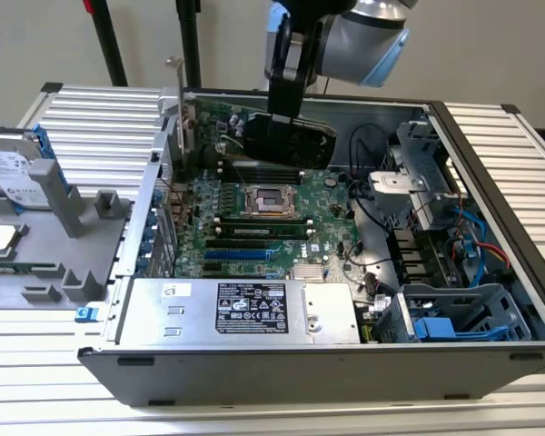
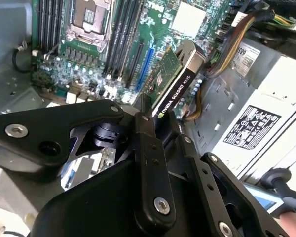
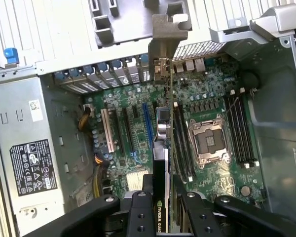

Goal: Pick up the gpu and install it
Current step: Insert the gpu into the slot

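Observation:
My gripper (image 1: 280, 116) is shut on the gpu (image 1: 295, 141), gripping its upper edge. The card hangs edge-down inside the open computer case, above the far part of the green motherboard (image 1: 254, 218). Its black cooler faces the exterior view, and its silver end bracket (image 1: 183, 118) points to that view's left, near the case's rear wall. In the first wrist view the gpu (image 3: 164, 128) appears edge-on between the blue slot (image 3: 148, 126) and the CPU socket (image 3: 207, 140), with the gripper (image 3: 163, 205) clamped around it. In the second wrist view the gpu (image 2: 175, 81) tilts over the slots beyond my gripper (image 2: 147, 123).
The power supply (image 1: 245, 309) fills the case's near side, and a drive cage with cables (image 1: 436, 200) stands at the exterior view's right. Outside the case on the left, a grey fixture (image 1: 64, 236) holds a silver hard drive with blue rails (image 1: 14, 168).

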